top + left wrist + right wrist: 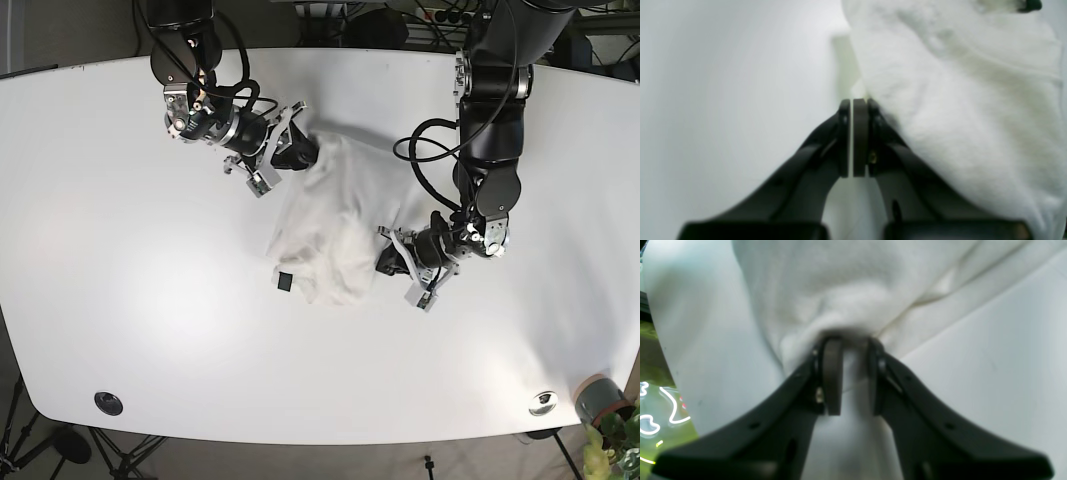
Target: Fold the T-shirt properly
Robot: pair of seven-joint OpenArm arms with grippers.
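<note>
The white T-shirt (335, 225) lies crumpled in the middle of the white table (130, 260), with a small black tag (284, 281) at its lower left edge. My right gripper (298, 150) is at the shirt's upper edge. In the right wrist view the cloth (853, 290) puckers toward my right gripper (853, 343), which is slightly open. At the shirt's right edge, my left gripper (388, 258) is nearly shut. In the left wrist view a thin white strip shows between the pads of my left gripper (852, 100), and the shirt (957, 100) spreads to the right.
A grey cup beside a green plant (598, 398) sits at the table's near right corner. Two round fittings (108, 403) (543, 402) lie along the near edge. Cables and stands crowd the space behind the far edge.
</note>
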